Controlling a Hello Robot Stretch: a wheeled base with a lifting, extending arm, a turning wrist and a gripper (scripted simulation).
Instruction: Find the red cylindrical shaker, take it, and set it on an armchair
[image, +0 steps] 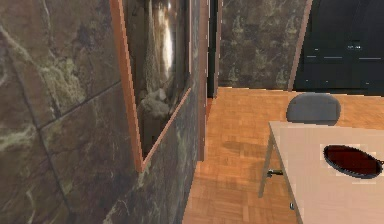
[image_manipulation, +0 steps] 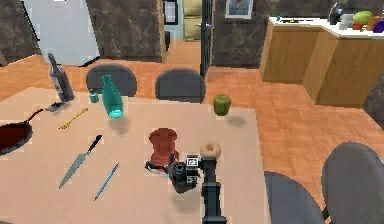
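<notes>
A red cylindrical shaker with a dark base stands upright on the pale table, near its middle in the arm side view. The dark arm bar rises from the bottom edge, and its gripper sits right at the shaker's foot. The shaker stands on the tabletop at the gripper's far end, so I cannot tell whether the gripper holds anything. Whether the fingers touch the shaker cannot be told either.
The table also bears a tan ring, a green bell pepper, a teal bottle, a dark bottle, a knife and a dark pan. Grey chairs ring it. A framed picture hangs on the marble wall.
</notes>
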